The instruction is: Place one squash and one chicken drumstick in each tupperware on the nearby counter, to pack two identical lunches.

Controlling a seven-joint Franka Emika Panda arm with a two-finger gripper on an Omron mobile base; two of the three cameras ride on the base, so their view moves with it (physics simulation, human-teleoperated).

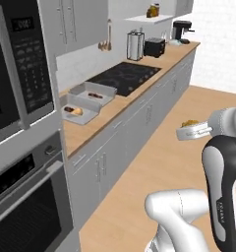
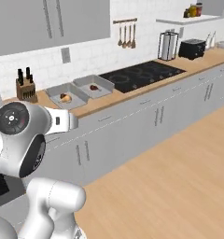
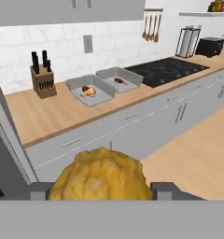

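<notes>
My gripper [image 3: 101, 190] is shut on the yellow lumpy squash [image 3: 101, 175], held out over the floor in front of the cabinets. From the left base view the squash [image 1: 190, 123] sits in the gripper [image 1: 193, 132], well clear of the counter [image 3: 53, 112]. Two grey tupperware stand side by side on the counter. The one nearer the knife block [image 3: 102, 95] holds a tan squash [image 3: 89, 92] and a dark chicken drumstick [image 3: 85, 88]. The one by the stovetop [image 3: 128, 84] holds a single drumstick [image 3: 119, 80].
A knife block [image 3: 42, 77] stands left of the trays and a black stovetop [image 3: 167, 70] lies to their right. Further along are a toaster [image 3: 210, 46] and hanging utensils [image 3: 150, 25]. A wall oven [image 1: 26, 197] and a microwave [image 1: 14, 64] stand at the counter's left end.
</notes>
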